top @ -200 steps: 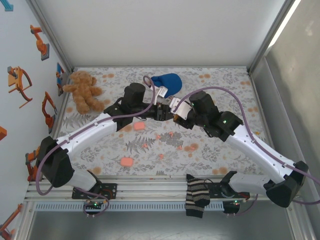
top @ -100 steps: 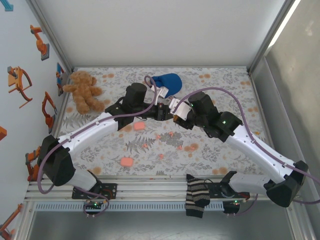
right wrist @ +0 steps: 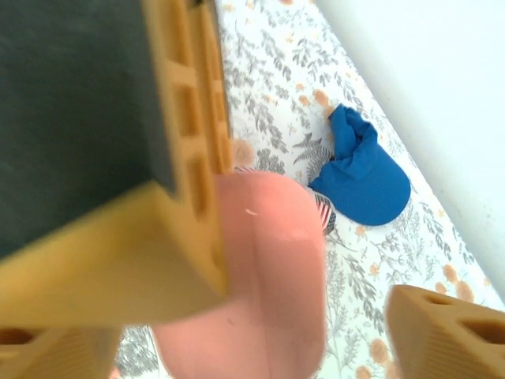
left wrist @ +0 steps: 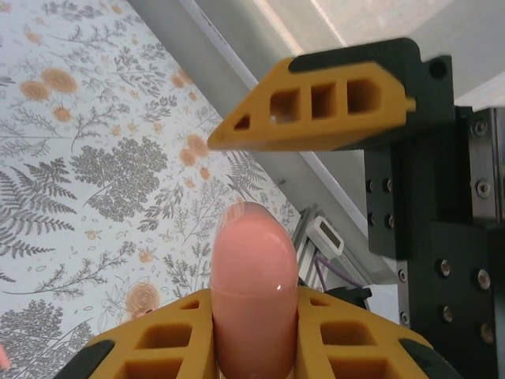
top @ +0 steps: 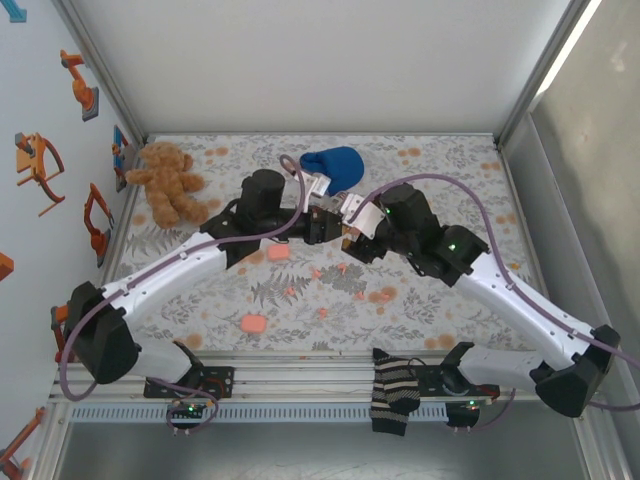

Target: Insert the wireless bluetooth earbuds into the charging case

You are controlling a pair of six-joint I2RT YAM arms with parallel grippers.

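A salmon-pink charging case (left wrist: 252,268) stands closed between the yellow fingers (left wrist: 150,347) of my left gripper (left wrist: 254,308), which is shut on it. In the top view the left gripper (top: 325,225) and right gripper (top: 350,232) meet above the middle of the mat. The right gripper (right wrist: 245,343) is open around the same case (right wrist: 272,268), with a clear gap to its right finger (right wrist: 442,332). One of its fingers (left wrist: 316,106) hangs above the case in the left wrist view. Several tiny coral earbuds (top: 316,272) lie loose on the floral mat (top: 440,300) in front of the grippers.
Two more pink cases (top: 279,254) (top: 252,325) lie on the mat. A teddy bear (top: 168,182) sits at the back left and a blue cap (top: 335,165) (right wrist: 363,174) at the back middle. A striped sock (top: 393,392) drapes over the front rail.
My left gripper has closed onto the pink case and shifted a little left. The right gripper has let go of the case and opened wide.
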